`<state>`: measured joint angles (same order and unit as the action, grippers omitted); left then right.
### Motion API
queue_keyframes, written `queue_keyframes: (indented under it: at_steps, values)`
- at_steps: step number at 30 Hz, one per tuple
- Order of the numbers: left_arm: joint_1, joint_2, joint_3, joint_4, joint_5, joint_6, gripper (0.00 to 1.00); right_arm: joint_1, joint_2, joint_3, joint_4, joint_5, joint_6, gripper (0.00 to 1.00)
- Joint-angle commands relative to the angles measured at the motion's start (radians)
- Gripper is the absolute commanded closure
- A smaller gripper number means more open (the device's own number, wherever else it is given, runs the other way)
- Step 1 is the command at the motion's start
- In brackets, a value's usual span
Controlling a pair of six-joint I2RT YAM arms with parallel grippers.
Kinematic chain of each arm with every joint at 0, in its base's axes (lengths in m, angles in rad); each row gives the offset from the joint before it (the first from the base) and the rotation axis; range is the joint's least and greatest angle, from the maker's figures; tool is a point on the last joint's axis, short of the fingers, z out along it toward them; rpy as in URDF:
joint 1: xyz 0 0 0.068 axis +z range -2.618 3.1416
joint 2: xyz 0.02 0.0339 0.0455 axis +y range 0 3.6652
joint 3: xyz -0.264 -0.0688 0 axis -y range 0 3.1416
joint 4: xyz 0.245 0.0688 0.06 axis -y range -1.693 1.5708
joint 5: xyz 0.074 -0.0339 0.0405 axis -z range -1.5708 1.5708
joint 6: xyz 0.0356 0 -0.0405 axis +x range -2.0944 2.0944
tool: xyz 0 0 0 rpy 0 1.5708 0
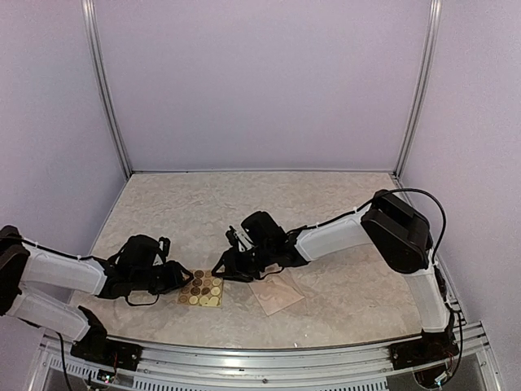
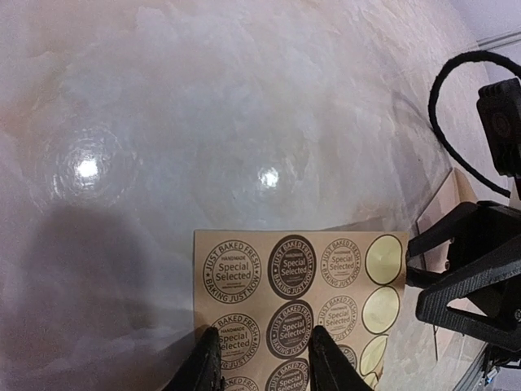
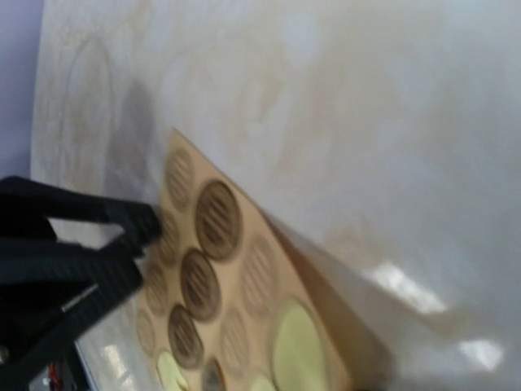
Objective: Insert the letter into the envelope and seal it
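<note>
Top view first: the envelope (image 1: 277,295) lies flat on the tabletop (image 1: 244,204), near the sticker sheet (image 1: 203,290) and to its right. I see no letter lying loose anywhere, so my guess is it's already tucked inside, though I can't confirm that. The left jaws sit at the sheet's left edge and the right jaws at its upper right corner. To me this looks like the sealing part: get one sticker off and onto the flap.

Left wrist view: the left jaws are apart, with the fingertips (image 2: 203,368) either side of a column of stickers at the sheet's near edge, resting on it or just over it. I'd press down firmly there so the backing can't lift. The right jaws come in from the side with the pale circles.

Right wrist view: it's blurry, but the right jaws' fingertips (image 3: 122,216) are still apart at the sheet's edge. I can't tell if they actually pinch anything. Tip: catch only a sticker's rim and peel low and slow, away from the pinned side, otherwise the whole sheet comes up
</note>
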<state>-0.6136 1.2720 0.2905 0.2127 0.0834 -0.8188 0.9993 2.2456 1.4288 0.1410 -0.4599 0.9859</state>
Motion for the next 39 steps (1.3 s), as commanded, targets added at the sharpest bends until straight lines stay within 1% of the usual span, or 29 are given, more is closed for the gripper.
queue_keyframes:
  at_steps: [1, 3, 5, 6, 7, 8, 10, 15, 17, 19, 21, 23, 24, 26, 29, 33, 36, 39]
  values:
    - [-0.030, 0.028, -0.018, 0.024, 0.006, -0.026, 0.66, 0.008, 0.062, 0.025, -0.002, -0.021, 0.020, 0.58]
    - [-0.036, 0.030, -0.018, 0.030, 0.004, -0.030, 0.66, 0.009, 0.060, 0.027, 0.008, -0.022, 0.023, 0.64]
    - [-0.041, 0.027, -0.017, 0.036, 0.001, -0.032, 0.66, 0.009, 0.049, 0.025, 0.023, -0.023, 0.025, 0.73]
    - [-0.042, 0.024, -0.017, 0.038, 0.002, -0.033, 0.66, 0.008, 0.042, 0.018, 0.036, -0.026, 0.026, 0.82]
    - [-0.044, 0.019, -0.015, 0.039, 0.003, -0.034, 0.66, 0.008, 0.030, 0.013, 0.053, -0.030, 0.027, 0.95]
    - [-0.044, 0.014, -0.014, 0.037, 0.002, -0.033, 0.66, 0.008, 0.013, -0.002, 0.073, -0.033, 0.029, 1.00]
    - [-0.046, -0.016, -0.003, 0.011, -0.004, -0.028, 0.63, 0.006, -0.033, -0.028, 0.110, -0.039, 0.023, 1.00]
    - [-0.047, -0.193, 0.073, -0.146, -0.043, 0.009, 0.44, -0.002, -0.226, -0.095, 0.096, 0.001, -0.057, 1.00]
    - [-0.049, -0.282, 0.118, -0.187, -0.010, 0.043, 0.34, -0.007, -0.311, -0.117, 0.065, 0.018, -0.097, 1.00]
    - [-0.056, -0.345, 0.170, -0.222, 0.036, 0.078, 0.27, -0.012, -0.391, -0.137, 0.037, 0.022, -0.137, 1.00]
    - [-0.070, -0.397, 0.224, -0.262, 0.079, 0.105, 0.21, -0.017, -0.486, -0.158, 0.023, 0.006, -0.177, 1.00]
    - [-0.086, -0.417, 0.278, -0.290, 0.125, 0.125, 0.17, -0.020, -0.561, -0.182, 0.026, -0.015, -0.200, 1.00]
    - [-0.133, -0.428, 0.341, -0.307, 0.146, 0.142, 0.13, -0.024, -0.640, -0.206, 0.031, -0.044, -0.215, 1.00]
    - [-0.184, -0.436, 0.382, -0.299, 0.147, 0.151, 0.10, -0.024, -0.701, -0.216, 0.021, -0.057, -0.229, 1.00]
    - [-0.250, -0.440, 0.423, -0.238, 0.185, 0.152, 0.07, -0.024, -0.773, -0.231, 0.002, -0.062, -0.242, 1.00]
    - [-0.328, -0.417, 0.477, -0.193, 0.205, 0.159, 0.08, -0.024, -0.833, -0.243, -0.015, -0.092, -0.251, 1.00]
    - [-0.357, -0.397, 0.497, -0.194, 0.190, 0.164, 0.14, -0.024, -0.858, -0.258, -0.012, -0.113, -0.248, 1.00]
    - [-0.362, -0.378, 0.501, -0.188, 0.193, 0.157, 0.25, -0.023, -0.873, -0.271, 0.000, -0.137, -0.243, 1.00]
